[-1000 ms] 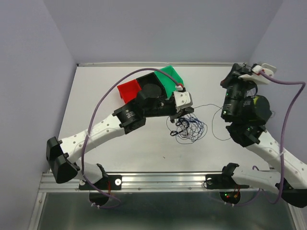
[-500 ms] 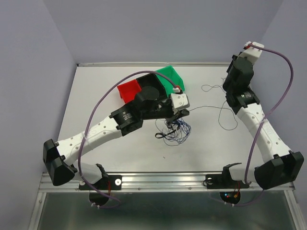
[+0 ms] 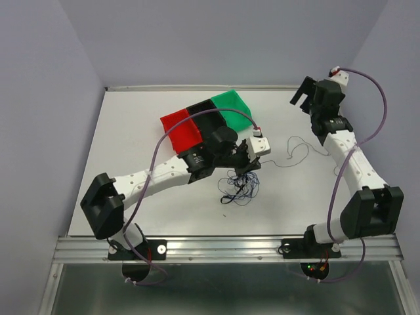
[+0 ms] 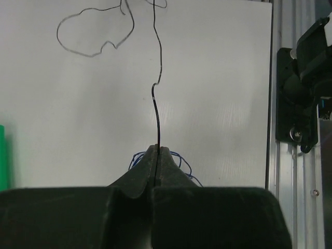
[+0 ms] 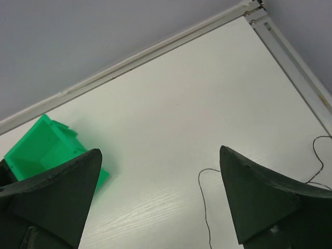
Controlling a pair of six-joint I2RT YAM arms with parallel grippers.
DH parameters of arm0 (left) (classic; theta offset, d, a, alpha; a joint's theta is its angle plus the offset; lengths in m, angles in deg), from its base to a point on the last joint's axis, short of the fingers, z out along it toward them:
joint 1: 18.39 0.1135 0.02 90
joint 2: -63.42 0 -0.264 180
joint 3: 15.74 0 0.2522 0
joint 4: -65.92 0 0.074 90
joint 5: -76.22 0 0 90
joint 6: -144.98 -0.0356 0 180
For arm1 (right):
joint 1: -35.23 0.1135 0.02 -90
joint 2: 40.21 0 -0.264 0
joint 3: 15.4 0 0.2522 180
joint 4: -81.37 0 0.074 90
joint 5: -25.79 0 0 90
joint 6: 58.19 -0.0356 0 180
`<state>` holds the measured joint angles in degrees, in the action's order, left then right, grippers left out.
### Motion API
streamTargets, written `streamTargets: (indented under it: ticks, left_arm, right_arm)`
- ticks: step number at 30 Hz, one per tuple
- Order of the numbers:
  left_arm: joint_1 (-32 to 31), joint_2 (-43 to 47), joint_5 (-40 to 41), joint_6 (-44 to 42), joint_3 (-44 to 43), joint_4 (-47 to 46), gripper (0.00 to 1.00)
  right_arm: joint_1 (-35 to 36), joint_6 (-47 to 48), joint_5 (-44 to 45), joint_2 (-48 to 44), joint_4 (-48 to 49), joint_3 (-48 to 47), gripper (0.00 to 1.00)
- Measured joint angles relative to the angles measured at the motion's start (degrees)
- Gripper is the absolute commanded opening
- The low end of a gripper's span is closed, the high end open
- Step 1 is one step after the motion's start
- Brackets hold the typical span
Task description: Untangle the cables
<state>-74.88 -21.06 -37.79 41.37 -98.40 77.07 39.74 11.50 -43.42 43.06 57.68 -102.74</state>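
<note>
The cables are a loose clump of dark blue and black wires in the middle of the table, plus a thin curly strand running right from the wire in my left gripper. My left gripper hovers just behind the clump and is shut on one black wire. That wire runs out from the closed tips toward a grey loop. Blue strands peek from behind the fingers. My right gripper is at the back right, open and empty, with a thin wire on the table below it.
Red, black and green bins stand in a row at the back centre, the green one also in the right wrist view. An aluminium rail runs along the near edge. Walls close in on both sides.
The right arm came down at the back right, and its gripper opened. The loose strand now lies on the table. The left gripper stayed shut on its wire.
</note>
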Motion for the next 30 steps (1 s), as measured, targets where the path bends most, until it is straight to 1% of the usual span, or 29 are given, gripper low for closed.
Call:
streamTargets:
  ticks: [4, 5, 8, 11, 14, 15, 17, 18, 21, 23, 25, 30]
  left_arm:
    - [0.5, -4.8, -0.2, 0.9, 0.0, 0.0, 0.0]
    - [0.7, -5.3, -0.4, 1.1, 0.0, 0.0, 0.0]
    - [1.6, -6.3, -1.3, 1.8, 0.0, -0.5, 0.0]
    - [3.0, -6.8, -2.7, 2.6, 0.0, -1.2, 0.0]
    - [5.0, -7.4, -4.6, 3.7, 0.0, -2.1, 0.0]
    - [5.4, -7.5, -5.1, 4.1, 0.0, -2.3, 0.0]
    - [6.9, -7.9, -6.2, 5.0, 0.0, -2.6, 0.0]
    - [7.7, -8.0, -6.6, 5.4, 0.0, -2.9, 0.0]
    - [9.9, -8.2, -8.3, 6.9, 0.0, -4.0, 0.0]
    - [10.9, -8.2, -9.7, 7.8, 0.0, -4.9, 0.0]
    - [12.1, -8.2, -11.4, 8.8, 0.0, -5.5, 0.0]
    - [13.5, -8.3, -13.4, 10.1, 0.0, -6.3, 0.0]
  right_arm:
    - [0.0, -2.8, -3.0, -5.5, -1.0, 3.1, 1.0]
    - [0.0, -3.3, -3.3, -8.3, -1.5, 3.7, 1.0]
    - [0.0, -4.3, -6.1, -15.3, -2.1, 6.8, 0.93]
    - [0.0, -4.5, -12.0, -24.6, -1.9, 12.8, 0.87]
    - [0.0, -4.6, -17.9, -34.2, -1.1, 20.9, 0.85]
    - [0.0, -4.6, -19.7, -38.3, -0.6, 24.7, 0.83]
    - [0.0, -5.1, -22.8, -45.7, 1.9, 32.6, 0.7]
    - [0.0, -5.6, -23.9, -49.2, 2.7, 36.6, 0.67]
    - [0.0, -7.4, -29.0, -56.9, 8.8, 46.3, 0.65]
    - [0.0, -9.4, -34.5, -58.0, 14.7, 51.0, 0.65]
    - [0.0, -11.1, -40.0, -56.7, 20.3, 54.1, 0.65]
    - [0.2, -13.2, -46.5, -52.3, 29.0, 57.3, 0.65]
